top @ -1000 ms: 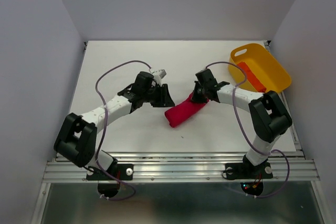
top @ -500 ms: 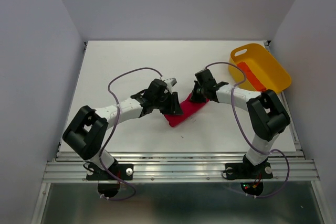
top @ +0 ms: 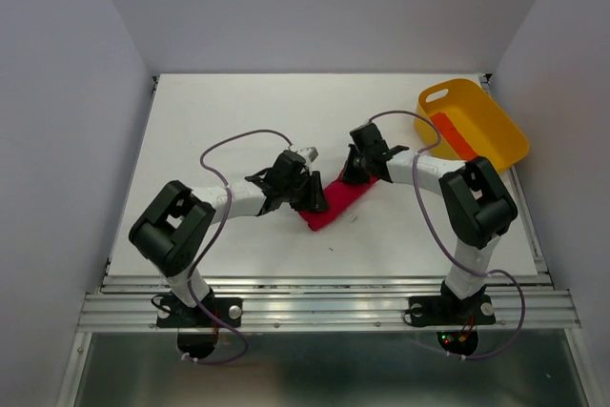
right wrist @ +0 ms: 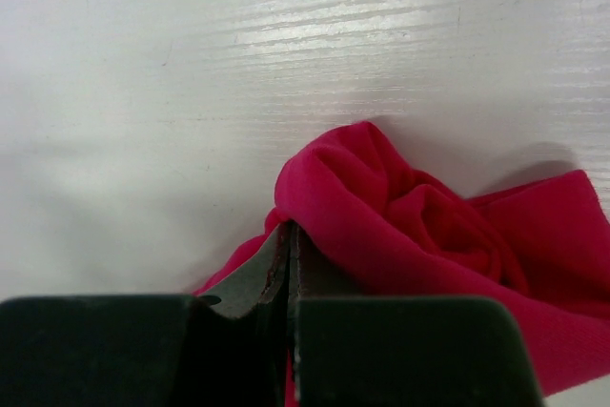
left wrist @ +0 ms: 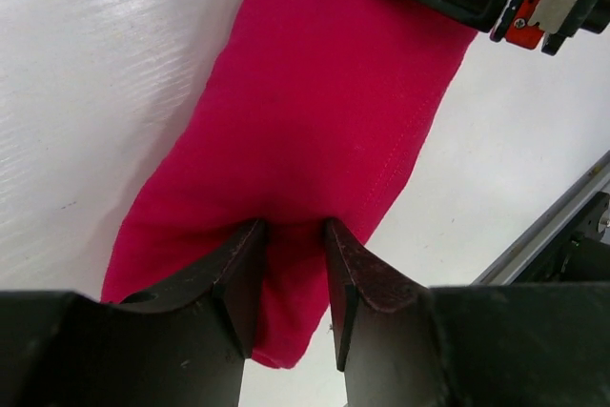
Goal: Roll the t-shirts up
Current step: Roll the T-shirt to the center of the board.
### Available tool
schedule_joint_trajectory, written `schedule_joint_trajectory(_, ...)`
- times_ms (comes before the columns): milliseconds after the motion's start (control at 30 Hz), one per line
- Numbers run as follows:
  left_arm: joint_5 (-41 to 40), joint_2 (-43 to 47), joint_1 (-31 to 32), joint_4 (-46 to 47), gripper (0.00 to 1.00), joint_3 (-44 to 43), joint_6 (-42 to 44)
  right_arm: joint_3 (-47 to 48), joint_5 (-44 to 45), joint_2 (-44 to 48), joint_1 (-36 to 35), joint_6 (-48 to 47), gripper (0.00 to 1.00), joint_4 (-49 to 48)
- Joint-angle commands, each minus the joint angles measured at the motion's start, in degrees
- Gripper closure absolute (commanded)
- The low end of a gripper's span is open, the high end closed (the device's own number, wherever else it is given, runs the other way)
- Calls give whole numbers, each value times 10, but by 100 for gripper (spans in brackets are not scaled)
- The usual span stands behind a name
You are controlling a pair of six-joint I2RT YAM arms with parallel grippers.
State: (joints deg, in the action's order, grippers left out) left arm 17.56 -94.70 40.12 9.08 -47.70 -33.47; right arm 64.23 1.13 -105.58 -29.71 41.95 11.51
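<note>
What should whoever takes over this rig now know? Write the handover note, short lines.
Left fingers: pinching the near end of the red shirt.
Right fingers: shut on the cloth at its far end.
Red shirt: a loose roll on the table, between the arms.
Orange shirt: rolled, lying in the yellow tub at the far right.
Done: orange shirt rolled and in the tub; the red one looks rolled.
Left: probably tidy the red roll and move it to the tub.
</note>
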Motion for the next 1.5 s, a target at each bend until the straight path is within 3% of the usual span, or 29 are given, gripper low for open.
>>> schedule_joint_trajectory(0,-38,-21,0,0,58,-9,23,-2,43,-30,3,-26,99,59)
schedule_joint_trajectory(233,-78,-6,-7,-56,58,-56,55,48,59,26,8,-48,97,102)
schedule_joint_trajectory(400,-69,49,-21,-102,57,-102,78,71,107,100,8,-85,68,122)
schedule_joint_trajectory(433,-58,60,-21,-101,57,-104,78,71,117,109,8,-91,67,128)
schedule_joint_trajectory(667,16,101,-14,-95,57,-86,48,12,151,150,25,-99,68,140)
schedule_joint_trajectory(933,14,76,-11,-63,57,-47,24,-40,121,156,25,-93,72,123)
schedule_joint_trajectory(1200,2,43,-12,-66,57,-60,36,-65,107,92,25,-93,75,99)
schedule_joint_trajectory(1467,-50,86,-13,-131,56,-101,65,-31,130,171,25,-104,75,137)
